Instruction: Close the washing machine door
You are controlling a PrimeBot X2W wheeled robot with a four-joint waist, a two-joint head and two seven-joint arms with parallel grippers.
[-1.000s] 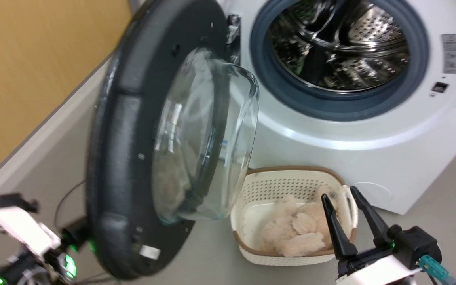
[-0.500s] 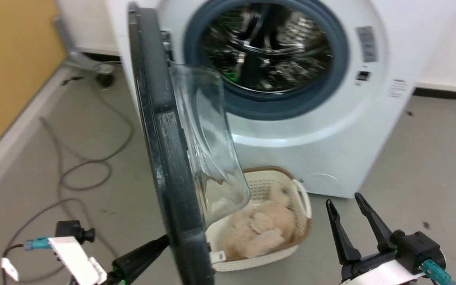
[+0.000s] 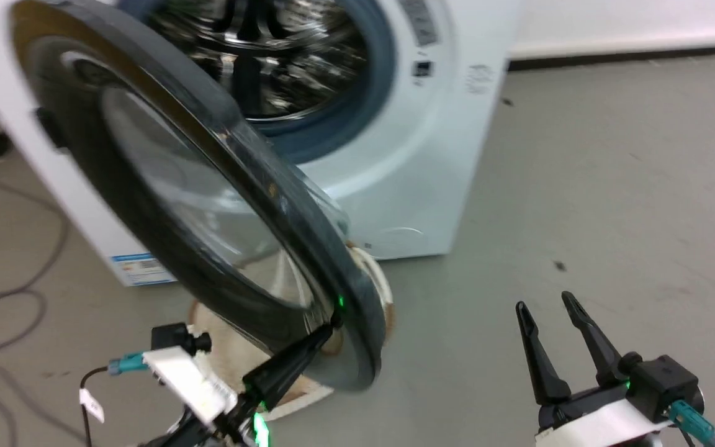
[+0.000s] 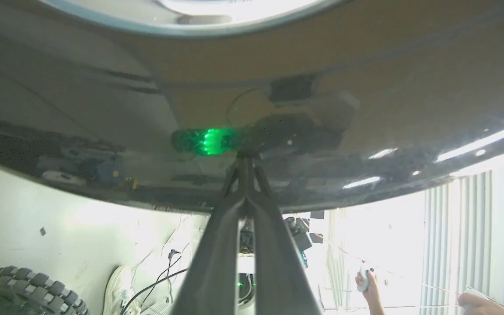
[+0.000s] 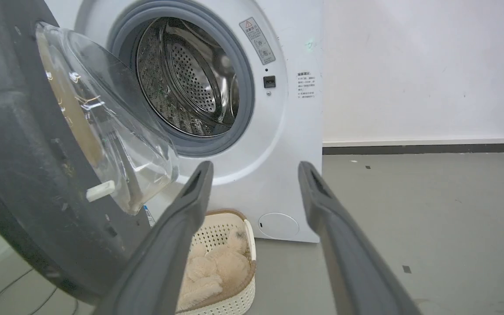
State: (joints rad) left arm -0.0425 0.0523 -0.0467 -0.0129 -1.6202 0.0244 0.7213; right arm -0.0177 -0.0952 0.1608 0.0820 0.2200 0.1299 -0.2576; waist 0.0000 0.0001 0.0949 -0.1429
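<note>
Left gripper (image 3: 331,328): fingers pinched together, nothing between them, tips set against the glossy outer face of the door (image 3: 177,186), low and near its free rim. The door stands about half open, hinged at the left of the machine (image 3: 395,180). The drum opening lies beyond it and to the right, so I judge the push runs forward-right along the swing. My left arm is the nearer one. Blue sticker (image 3: 137,268) low on the front: print unreadable. Grey warning label (image 5: 258,41) with red triangle, and small print (image 5: 306,85) beside it: too small to read, no brand legible. Right gripper (image 3: 544,305): spread wide, empty, well apart from the door.
</note>
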